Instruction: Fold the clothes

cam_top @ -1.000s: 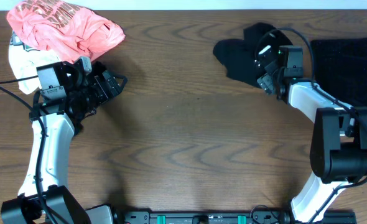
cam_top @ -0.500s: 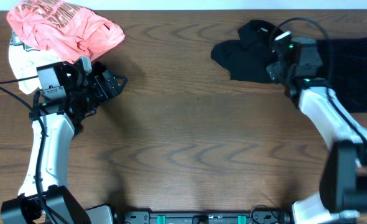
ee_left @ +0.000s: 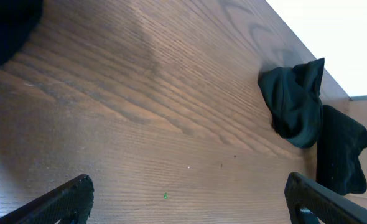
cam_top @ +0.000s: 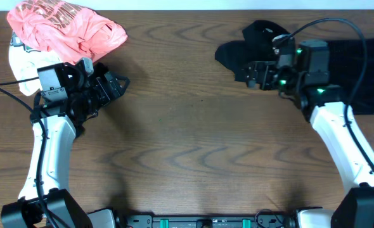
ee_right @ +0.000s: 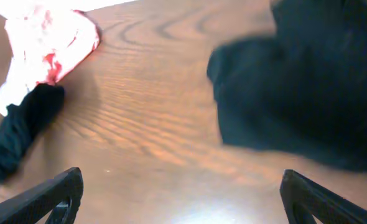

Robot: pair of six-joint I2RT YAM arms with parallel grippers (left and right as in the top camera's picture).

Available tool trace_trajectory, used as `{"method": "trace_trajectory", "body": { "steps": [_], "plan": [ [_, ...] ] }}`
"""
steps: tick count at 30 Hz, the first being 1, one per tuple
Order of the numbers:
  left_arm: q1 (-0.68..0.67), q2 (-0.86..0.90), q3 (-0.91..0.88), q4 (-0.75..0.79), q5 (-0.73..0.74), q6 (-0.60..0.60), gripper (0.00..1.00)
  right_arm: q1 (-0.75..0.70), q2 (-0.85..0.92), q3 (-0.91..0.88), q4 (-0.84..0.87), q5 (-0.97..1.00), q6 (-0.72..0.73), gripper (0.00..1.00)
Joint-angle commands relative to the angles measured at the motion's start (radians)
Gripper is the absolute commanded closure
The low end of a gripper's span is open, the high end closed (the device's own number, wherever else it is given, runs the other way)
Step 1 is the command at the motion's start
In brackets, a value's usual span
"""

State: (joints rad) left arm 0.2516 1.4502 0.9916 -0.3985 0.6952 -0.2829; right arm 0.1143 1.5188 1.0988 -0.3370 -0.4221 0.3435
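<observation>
Right fingers (cam_top: 255,75) spread wide over the crumpled black garment (cam_top: 234,58)

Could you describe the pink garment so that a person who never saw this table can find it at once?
Go to the far left corner of the wooden table. A bunched heap of cloth lies there: the pink tee, with a white garment sticking out beside it. The tee is the only coloured piece and has a print on it; the black garments lie on both sides.
</observation>
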Motion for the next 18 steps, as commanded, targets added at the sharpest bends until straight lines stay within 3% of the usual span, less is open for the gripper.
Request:
{"method": "trace_trajectory", "body": {
  "steps": [1,11,18],
  "plan": [
    [0.002,0.000,0.007,-0.005,-0.008,0.021,0.02,0.050,0.042,0.000,-0.053,0.193,0.447,0.01],
    [0.002,0.000,0.007,-0.035,-0.008,0.021,0.02,0.200,0.190,-0.001,-0.048,0.597,1.199,0.01],
    [0.002,0.000,0.007,-0.043,-0.008,0.025,0.02,0.198,0.323,-0.001,0.167,0.624,1.239,0.01]
  ]
}}
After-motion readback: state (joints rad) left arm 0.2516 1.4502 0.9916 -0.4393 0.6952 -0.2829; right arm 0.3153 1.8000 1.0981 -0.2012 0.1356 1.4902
